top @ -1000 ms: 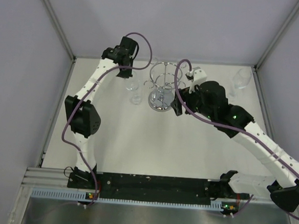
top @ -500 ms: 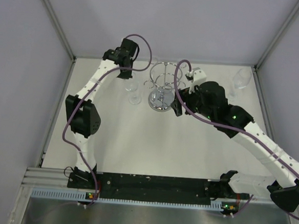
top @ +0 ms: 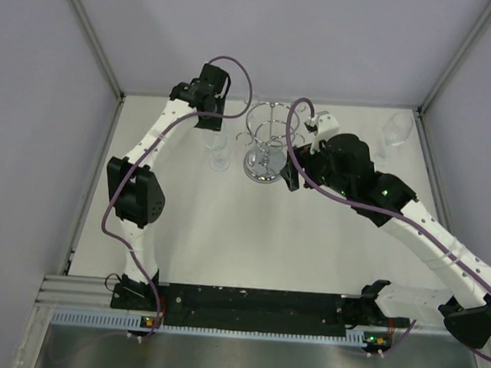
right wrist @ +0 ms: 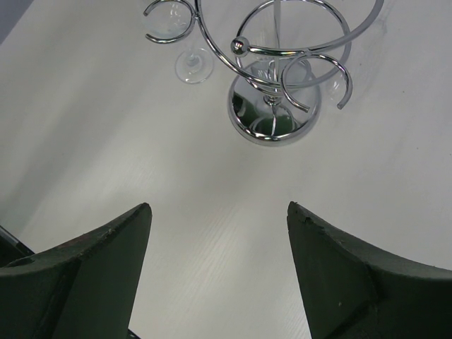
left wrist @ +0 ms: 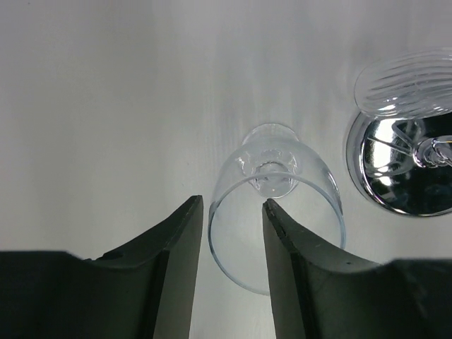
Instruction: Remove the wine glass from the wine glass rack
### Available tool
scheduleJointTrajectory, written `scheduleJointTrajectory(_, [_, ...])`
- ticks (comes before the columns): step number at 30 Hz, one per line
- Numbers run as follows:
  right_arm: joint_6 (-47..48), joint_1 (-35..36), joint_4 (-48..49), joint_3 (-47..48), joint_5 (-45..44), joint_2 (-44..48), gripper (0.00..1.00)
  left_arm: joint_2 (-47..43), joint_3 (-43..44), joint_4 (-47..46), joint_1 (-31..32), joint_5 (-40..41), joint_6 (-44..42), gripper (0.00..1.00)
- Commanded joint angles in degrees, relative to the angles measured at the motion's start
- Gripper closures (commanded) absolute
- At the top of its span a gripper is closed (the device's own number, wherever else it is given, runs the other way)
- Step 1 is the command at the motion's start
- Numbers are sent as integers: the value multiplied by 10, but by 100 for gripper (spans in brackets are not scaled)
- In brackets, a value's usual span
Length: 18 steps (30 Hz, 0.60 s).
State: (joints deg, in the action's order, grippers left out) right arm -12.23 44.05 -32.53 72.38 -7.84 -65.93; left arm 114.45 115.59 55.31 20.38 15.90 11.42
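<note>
Locate the white desk [top: 250,235] filling the floor of the grey-walled enclosure. Trace the right arm [top: 411,221] from the near right corner diagonally to the desk's far centre. Trace the left arm [top: 146,160] up the left side, bent toward the same area.

Find the wine glass rack [top: 267,143] at far centre, upright on its round mirrored base, with the ring of wire loops on top.

Read the right tool [right wrist: 219,208] as wide open and holding nothing. Note it hovering at the rack's near right side, aimed at the base and apart from it.

Read the left tool [left wrist: 233,205] as slightly open, with a narrow gap between its fingers, directly over the wine glass [left wrist: 275,212]. Observe the left wall of the bowl's rim inside that gap, with a sliver of desk showing between the rim and the left finger [left wrist: 176,268]. Treat contact with the right finger as not determinable.

Find the wine glass off the rack, upright on the desk, just beside the rack's left side and clear of the base.

Note a ribbed clear glass [left wrist: 406,88] overlapping the far edge of the rack's base in the left wrist view. Note another clear glass [top: 397,127] near the far right corner, well apart.
</note>
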Motion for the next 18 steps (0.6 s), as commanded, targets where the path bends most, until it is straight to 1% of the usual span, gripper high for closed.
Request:
scheduleJointTrajectory(1, [-9,-5,19,21,-1,11,22,-63,1,-17,6,-8,-3,54])
scheduleJointTrajectory(5, [-18,-20,19,40,2,2,22,-89,-2,-3,6,-5,-4,52])
scheduleJointTrajectory(8, [-31,-40,21,52,11,-8,22,-111,-27,0,6,-3,-7,50])
scheduleJointTrajectory(13, [-49,-71,41,72,1,-24,22,-147,-81,-4,6,30,5,48])
scheduleJointTrajectory(15, [-68,-101,52,85,4,-37,22,-169,-100,-6,6,18,17,48])
scheduleJointTrajectory(18, [-103,-156,72,95,24,-70,22,-209,-154,-36,7,-24,26,48])
